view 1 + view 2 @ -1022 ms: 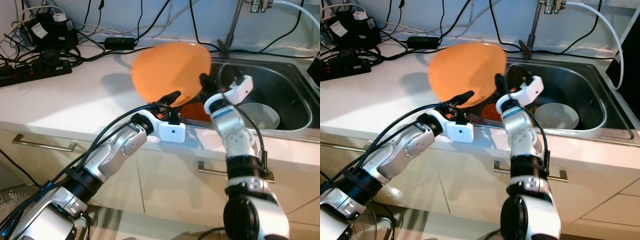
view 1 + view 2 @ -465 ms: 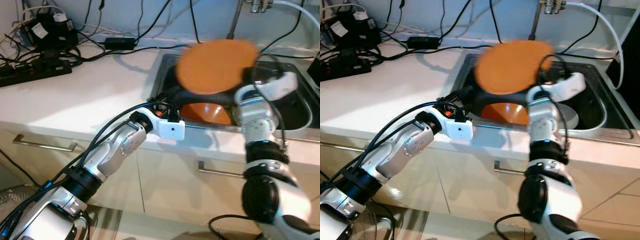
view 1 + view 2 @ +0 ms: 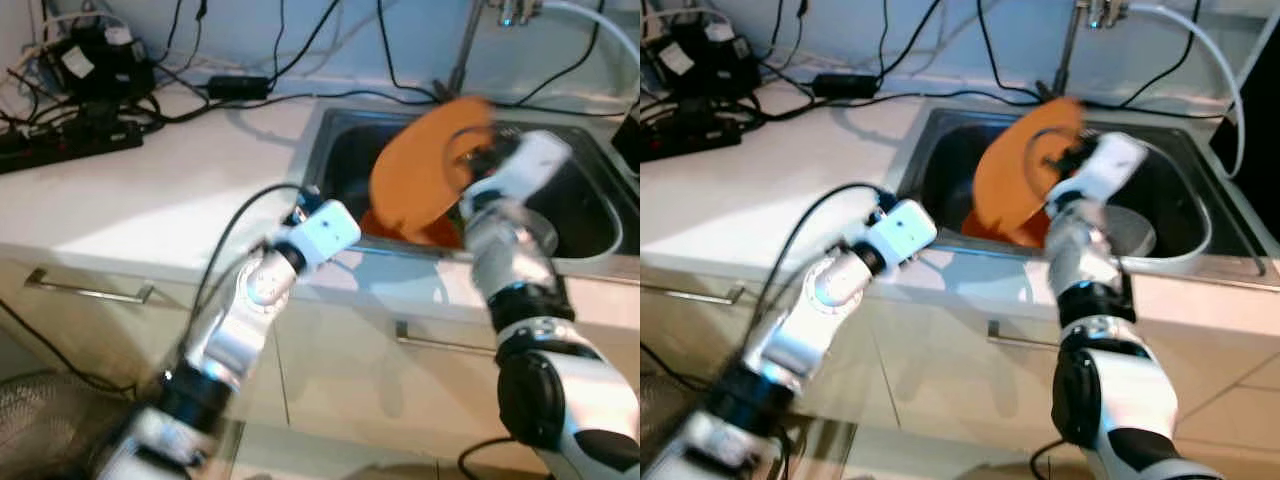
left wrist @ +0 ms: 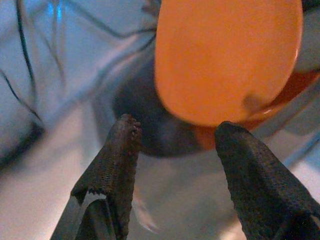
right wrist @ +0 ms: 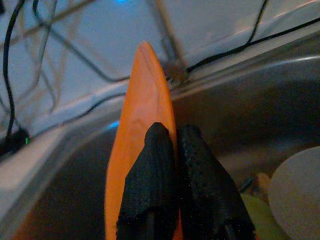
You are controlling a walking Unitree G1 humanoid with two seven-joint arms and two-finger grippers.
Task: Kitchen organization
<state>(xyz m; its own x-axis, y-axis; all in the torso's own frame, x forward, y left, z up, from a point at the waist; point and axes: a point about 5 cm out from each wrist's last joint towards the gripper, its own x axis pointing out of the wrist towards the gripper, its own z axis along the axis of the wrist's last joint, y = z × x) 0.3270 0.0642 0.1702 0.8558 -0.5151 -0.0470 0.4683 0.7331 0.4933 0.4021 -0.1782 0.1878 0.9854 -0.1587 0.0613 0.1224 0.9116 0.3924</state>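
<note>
Over the steel sink (image 3: 590, 215), set into the right part of the white tabletop (image 3: 150, 190), the right gripper (image 3: 470, 165) holds an orange plate (image 3: 425, 170) tilted on edge, its jaws pressed together on the plate's rim, as the right wrist view confirms (image 5: 170, 165). The plate stands above the left half of the basin, over an orange bowl (image 3: 430, 232) lying low in the sink; whether plate and bowl touch cannot be told. A pale round dish (image 3: 1128, 228) rests in the basin to the right of the bowl. Compared with half a second ago, the plate has dropped from a nearly flat, raised attitude above the sink to a steeper tilt lower in the basin; one second ago it was still over the tabletop left of the sink. The left gripper (image 4: 175, 145) has its jaws spread and grips nothing; it still hovers at the sink's near left corner, and its white wrist housing (image 3: 322, 228) now sits above the near edge of the tabletop, turned. At the far left of the tabletop lie black power strips and cables (image 3: 80, 95). The faucet stem (image 3: 462, 55) rises behind the sink. Both eye views are motion-blurred around the arms.
</note>
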